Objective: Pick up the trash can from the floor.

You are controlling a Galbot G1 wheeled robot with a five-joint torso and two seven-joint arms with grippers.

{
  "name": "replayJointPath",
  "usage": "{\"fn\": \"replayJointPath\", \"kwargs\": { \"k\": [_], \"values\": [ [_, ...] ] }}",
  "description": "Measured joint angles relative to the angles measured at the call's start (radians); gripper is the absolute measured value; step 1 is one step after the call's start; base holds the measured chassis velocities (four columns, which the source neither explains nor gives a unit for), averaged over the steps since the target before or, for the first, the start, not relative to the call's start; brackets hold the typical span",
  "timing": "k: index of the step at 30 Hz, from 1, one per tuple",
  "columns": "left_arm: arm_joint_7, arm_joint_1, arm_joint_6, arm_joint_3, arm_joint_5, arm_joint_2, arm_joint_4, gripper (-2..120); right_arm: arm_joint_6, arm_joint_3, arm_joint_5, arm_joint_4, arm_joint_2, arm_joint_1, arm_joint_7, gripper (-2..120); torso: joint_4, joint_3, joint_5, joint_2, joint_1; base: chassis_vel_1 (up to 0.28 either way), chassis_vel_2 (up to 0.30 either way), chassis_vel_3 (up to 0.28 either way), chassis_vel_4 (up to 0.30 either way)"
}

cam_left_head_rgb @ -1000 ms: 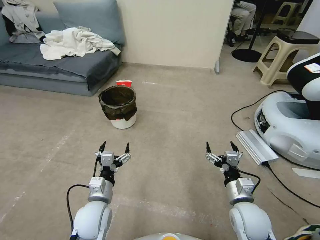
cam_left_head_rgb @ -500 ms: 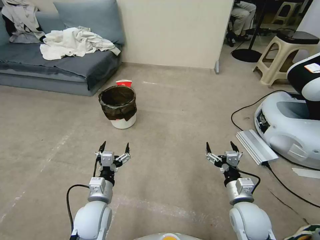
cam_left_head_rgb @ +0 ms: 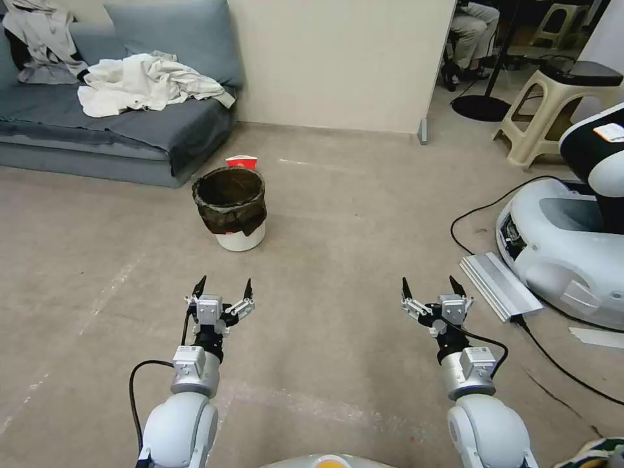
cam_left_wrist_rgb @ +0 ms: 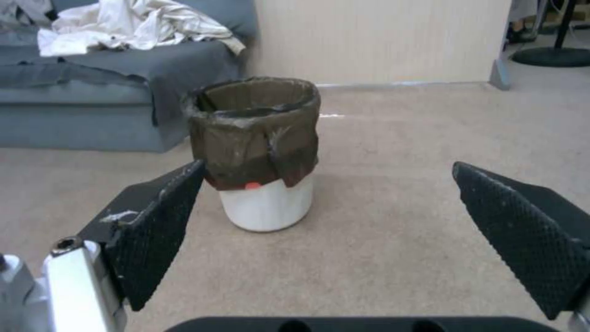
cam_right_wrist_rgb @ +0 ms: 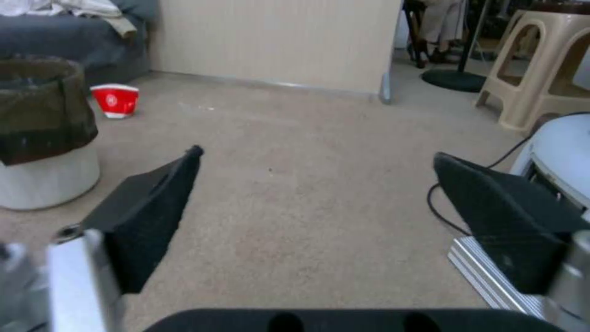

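The trash can point(cam_left_head_rgb: 230, 207) stood upright on the floor point(cam_left_head_rgb: 338, 214), near the sofa point(cam_left_head_rgb: 123, 123), a red-and-white bowl point(cam_left_head_rgb: 241, 161) just behind it. The left tool point(cam_left_head_rgb: 221, 289) hung low over the floor, arm stretched forward, fingers spread wide and empty, the can ahead at 12 o'clock, well apart. The right tool point(cam_left_head_rgb: 429, 289) was posed alike, open, the can at 10 o'clock.

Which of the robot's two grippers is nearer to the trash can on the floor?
Left. The left gripper is open, well short of the trash can and almost in line with it. The right gripper, also open, is well off to the can's right.
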Motion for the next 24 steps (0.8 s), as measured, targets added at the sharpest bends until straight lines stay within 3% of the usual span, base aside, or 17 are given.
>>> {"fn": "replayJointPath", "kwargs": {
  "k": [3, 6, 12, 13, 15, 24],
  "values": [
    [0.011, 0.035, 0.040, -0.017, -0.027, -0.009, -0.064, 100, -0.033, 0.011, 0.015, 0.061, 0.007, -0.030, 0.004, 88, 0.0000, 0.000, 0.0000, 0.000, 0.000, 0.000, 0.000, 0.000, 0.000],
    [0.030, 0.094, 0.109, -0.047, -0.076, -0.025, -0.175, 100, -0.097, 0.029, 0.042, 0.174, 0.021, -0.085, 0.014, 95, 0.0000, 0.000, 0.0000, 0.000, 0.000, 0.000, 0.000, 0.000, 0.000],
    [0.062, 0.192, 0.216, -0.095, -0.154, -0.050, -0.355, 100, -0.167, 0.058, 0.093, 0.349, 0.042, -0.176, 0.025, 97, 0.0000, 0.000, -0.0001, 0.000, 0.000, 0.000, 0.000, 0.000, 0.000],
    [0.062, 0.192, 0.216, -0.095, -0.154, -0.050, -0.355, 100, -0.167, 0.058, 0.093, 0.349, 0.042, -0.176, 0.025, 97, 0.0000, 0.000, -0.0001, 0.000, 0.000, 0.000, 0.000, 0.000, 0.000],
    [0.088, 0.242, 0.165, -0.120, -0.166, -0.053, -0.379, 100, -0.075, 0.058, 0.133, 0.365, 0.046, -0.208, 0.012, 99, 0.0002, 0.000, -0.0001, 0.000, 0.000, 0.000, 0.000, 0.000, 0.000],
    [0.091, 0.252, 0.151, -0.125, -0.155, -0.057, -0.375, 100, -0.037, 0.055, 0.138, 0.355, 0.045, -0.210, 0.004, 100, 0.0000, 0.000, 0.0000, 0.000, 0.000, 0.000, 0.000, 0.000, 0.000]
  ]
}}
